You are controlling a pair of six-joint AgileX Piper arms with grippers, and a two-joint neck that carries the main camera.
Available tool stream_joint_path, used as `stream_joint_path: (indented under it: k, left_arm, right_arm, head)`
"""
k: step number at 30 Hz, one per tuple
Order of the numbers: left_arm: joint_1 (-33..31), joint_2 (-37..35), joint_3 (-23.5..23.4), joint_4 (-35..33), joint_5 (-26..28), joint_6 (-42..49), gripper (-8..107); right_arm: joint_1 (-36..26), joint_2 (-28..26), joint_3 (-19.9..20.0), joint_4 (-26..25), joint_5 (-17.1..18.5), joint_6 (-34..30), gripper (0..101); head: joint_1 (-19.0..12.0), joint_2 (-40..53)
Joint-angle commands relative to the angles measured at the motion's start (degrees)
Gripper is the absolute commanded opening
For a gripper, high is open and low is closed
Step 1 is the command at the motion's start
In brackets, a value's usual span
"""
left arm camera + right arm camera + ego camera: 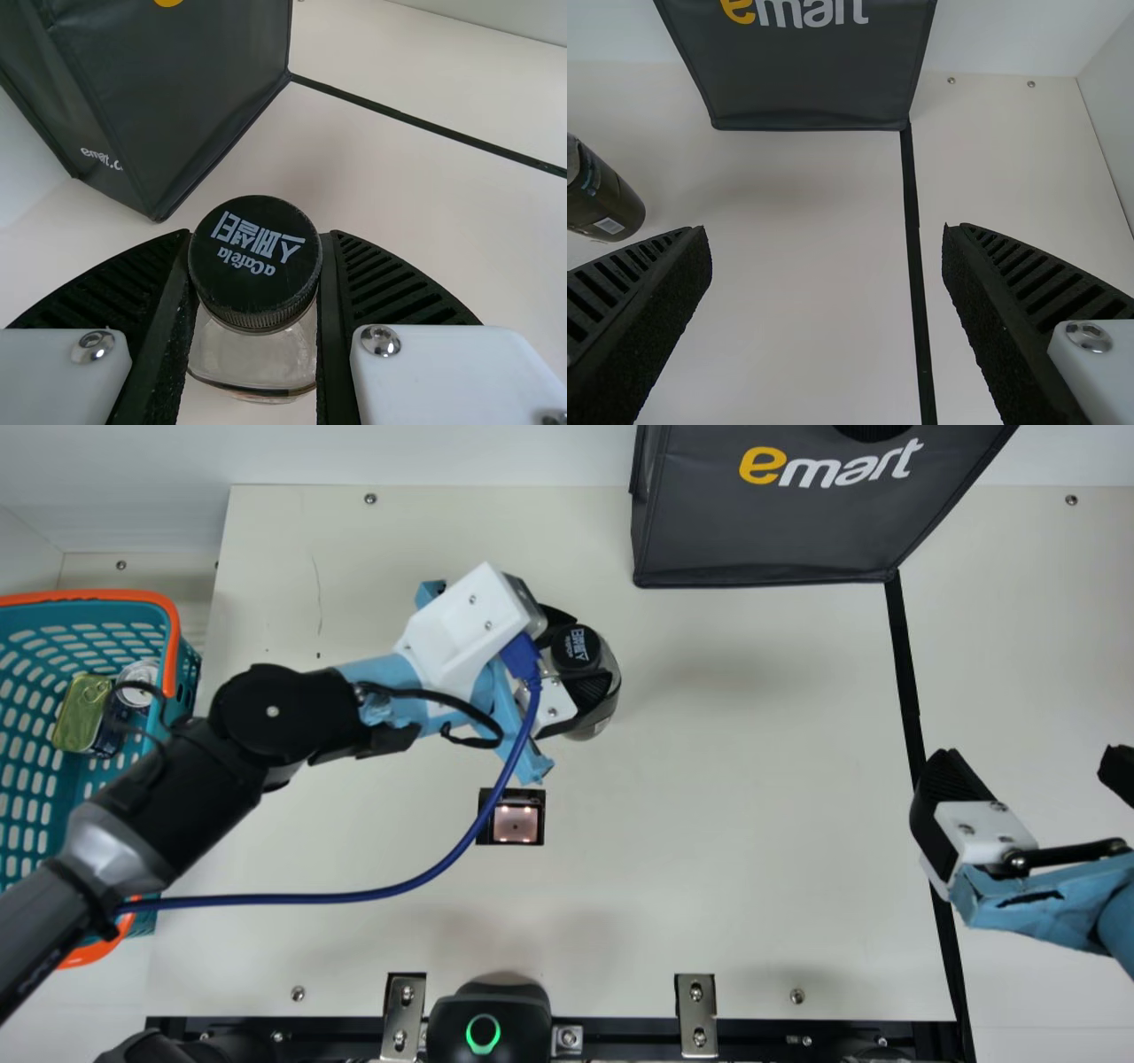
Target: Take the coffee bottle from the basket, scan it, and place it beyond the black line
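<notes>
Coffee bottle [576, 644], black-capped, is pinched in left tool [592, 655], between basket [171, 646] and black line [905, 664]; right tool [1028, 766] is held spread.

Place: a mock shop checkout, set up in what looks like a robotics lab
Shop signs: a basket [174, 633] holding tins [81, 713]; a lit scanner [514, 822] at the table [753, 797]; a dark shopping bag [771, 531] at the back
Lab signs: jointed robot arms [270, 710]; a blue cable [354, 897] along one; metal brackets [696, 996] screwed on by a black rail [625, 1029]
Walls: plain white [425, 452]; close behind the table
</notes>
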Motion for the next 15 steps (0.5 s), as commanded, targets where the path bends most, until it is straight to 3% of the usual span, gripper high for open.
stream_joint_path:
  k: [1,15]
  left_arm:
    - [-0.3,0.8,-0.6,0.0,-0.2,0.0,10]
    - [-3.0,5.6,-3.7,-1.1,-1.8,0.2,10]
  right_arm:
    - [0.0,0.0,0.0,0.0,0.0,0.0,91]
    - [0.0,0.0,0.0,0.0,0.0,0.0,91]
  head:
    - [-1.6,0.1]
    - [-1.6,0.1]
